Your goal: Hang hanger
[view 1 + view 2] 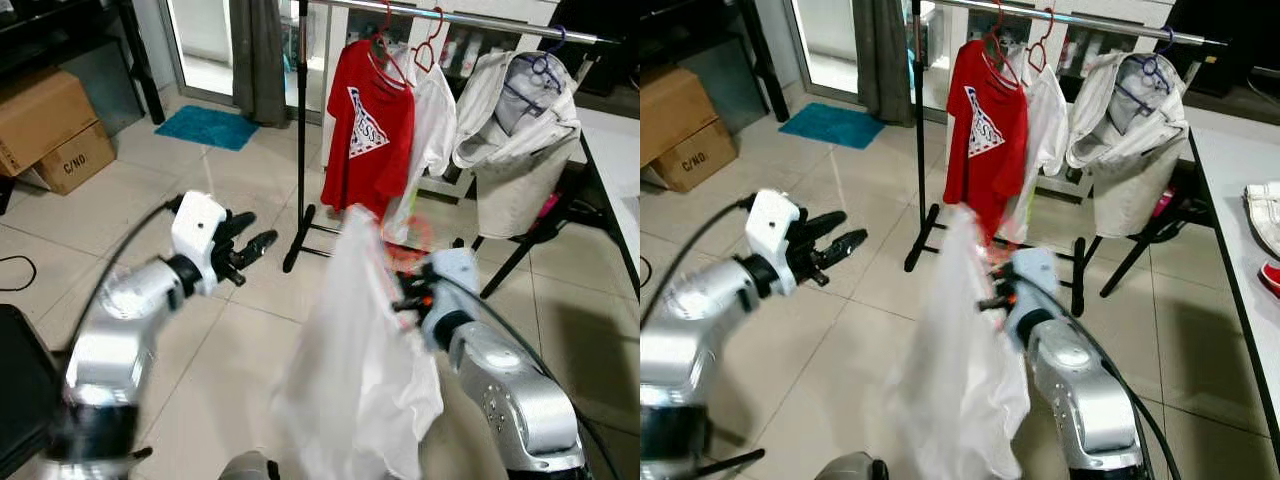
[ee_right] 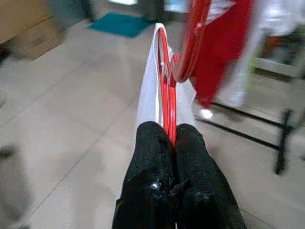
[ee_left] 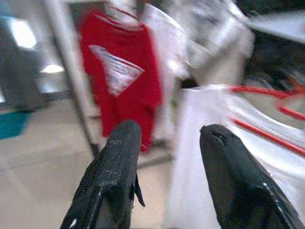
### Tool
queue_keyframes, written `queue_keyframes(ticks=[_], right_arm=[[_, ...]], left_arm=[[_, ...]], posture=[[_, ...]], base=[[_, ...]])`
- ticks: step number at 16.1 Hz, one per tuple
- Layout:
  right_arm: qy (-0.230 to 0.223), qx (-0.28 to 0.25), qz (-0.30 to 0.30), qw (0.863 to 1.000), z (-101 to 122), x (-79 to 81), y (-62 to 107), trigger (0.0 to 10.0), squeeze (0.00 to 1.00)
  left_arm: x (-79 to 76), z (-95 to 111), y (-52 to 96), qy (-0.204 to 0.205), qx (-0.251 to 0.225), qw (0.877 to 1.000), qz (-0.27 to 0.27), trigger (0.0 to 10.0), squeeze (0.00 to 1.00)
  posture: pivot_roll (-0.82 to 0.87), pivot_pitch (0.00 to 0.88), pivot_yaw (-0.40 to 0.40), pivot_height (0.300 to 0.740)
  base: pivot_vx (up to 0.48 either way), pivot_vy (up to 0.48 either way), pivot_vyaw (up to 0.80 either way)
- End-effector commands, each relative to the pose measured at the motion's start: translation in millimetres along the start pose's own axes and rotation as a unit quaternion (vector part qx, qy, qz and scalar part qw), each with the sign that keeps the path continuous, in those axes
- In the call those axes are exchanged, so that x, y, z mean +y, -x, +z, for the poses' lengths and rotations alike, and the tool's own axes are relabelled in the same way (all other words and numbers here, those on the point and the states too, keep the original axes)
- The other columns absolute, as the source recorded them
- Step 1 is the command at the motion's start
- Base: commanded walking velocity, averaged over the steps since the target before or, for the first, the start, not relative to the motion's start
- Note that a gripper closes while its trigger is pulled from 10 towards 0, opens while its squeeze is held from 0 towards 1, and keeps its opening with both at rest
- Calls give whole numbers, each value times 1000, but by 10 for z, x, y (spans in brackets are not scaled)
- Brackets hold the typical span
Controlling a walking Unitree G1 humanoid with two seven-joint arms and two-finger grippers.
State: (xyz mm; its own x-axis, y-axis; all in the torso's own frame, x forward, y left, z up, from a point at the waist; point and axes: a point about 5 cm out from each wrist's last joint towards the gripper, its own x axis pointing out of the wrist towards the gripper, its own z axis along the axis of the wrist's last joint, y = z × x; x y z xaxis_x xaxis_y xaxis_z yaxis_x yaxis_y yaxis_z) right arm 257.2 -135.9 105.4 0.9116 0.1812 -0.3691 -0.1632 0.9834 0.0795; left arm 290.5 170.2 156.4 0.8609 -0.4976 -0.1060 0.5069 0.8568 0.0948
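My right gripper (image 2: 171, 136) is shut on a red hanger (image 2: 167, 81) that carries a white garment (image 1: 350, 370). The garment hangs down in front of me at chest height, short of the clothes rail (image 1: 470, 20). On that rail hang a red T-shirt (image 1: 368, 130), a white shirt (image 1: 432, 120) and a pale jacket (image 1: 515, 130), each on its own hanger. My left gripper (image 1: 250, 250) is raised to the left of the garment, open and holding nothing; its wrist view looks toward the red T-shirt (image 3: 119, 76) and the held garment (image 3: 214, 143).
The rack's black upright (image 1: 301, 130) and floor feet (image 1: 300, 245) stand ahead on the tiled floor. Cardboard boxes (image 1: 45, 130) sit at the far left, a teal mat (image 1: 208, 127) by the doorway. A white table edge (image 1: 1240, 230) runs along the right.
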Motion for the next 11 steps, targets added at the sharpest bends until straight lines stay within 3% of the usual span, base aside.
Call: queue_keyframes(ticks=[1, 2, 4, 8, 11], right_arm=[[-2, 5, -40, 999, 11, -74, 2, 10000, 0], [-32, 26, -18, 999, -30, -41, -9, 10000, 0], [-52, -41, 29, 997, 75, -17, 31, 10000, 0], [-93, -66, -15, 993, 136, -88, 42, 10000, 0], [-98, -81, -3, 992, 133, -68, 60, 10000, 0]], left_arm=[[19, 68, 17, 22, -25, 998, 61, 10000, 0], [-33, 52, 18, 23, -30, 996, 79, 10000, 0], [-123, -9, 18, 19, -9, 996, 86, 10000, 0], [-204, -47, 14, 41, 1, 992, 116, 10000, 0], [-219, -29, 20, 37, 7, 992, 118, 10000, 0]], posture=[[36, 33, -28, 740], [34, 29, -32, 740], [31, 20, -38, 740], [28, 20, -29, 740], [31, 27, -29, 740]], base=[[0, 0, 0], [0, 0, 0], [0, 0, 0], [0, 0, 0], [0, 0, 0]])
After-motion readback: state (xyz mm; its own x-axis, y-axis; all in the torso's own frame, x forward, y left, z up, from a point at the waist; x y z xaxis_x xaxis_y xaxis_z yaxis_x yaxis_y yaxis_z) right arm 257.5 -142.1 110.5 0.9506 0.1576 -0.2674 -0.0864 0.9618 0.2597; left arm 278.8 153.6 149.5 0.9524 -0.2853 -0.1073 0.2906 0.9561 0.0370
